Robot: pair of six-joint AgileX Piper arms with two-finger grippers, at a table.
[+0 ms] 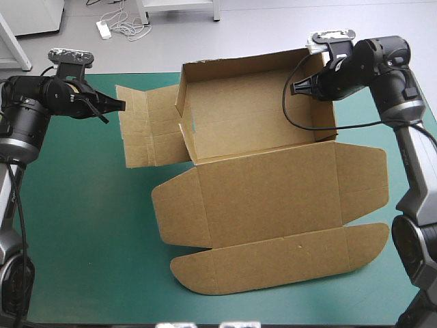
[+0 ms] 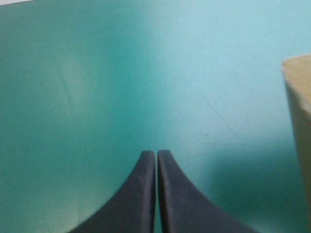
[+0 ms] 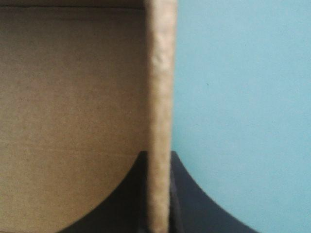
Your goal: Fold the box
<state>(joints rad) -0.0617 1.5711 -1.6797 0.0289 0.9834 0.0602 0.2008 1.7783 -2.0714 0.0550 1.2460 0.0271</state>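
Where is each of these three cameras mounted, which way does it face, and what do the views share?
High view: above and behind the robot, facing forward and down on the teal-green cover and the box; both arms show.
Left wrist view: on the left wrist, looking along the shut left gripper at bare cover, with a box edge to one side.
Right wrist view: on the right wrist, looking along the right gripper, shut on the box's side wall.
Shared: all three show box and cover.

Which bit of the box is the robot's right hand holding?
Find the brown box on the teal-green table. Its far half forms a walled tray. The right hand pinches the tray's upright right wall, unlike the left flap lying flat.
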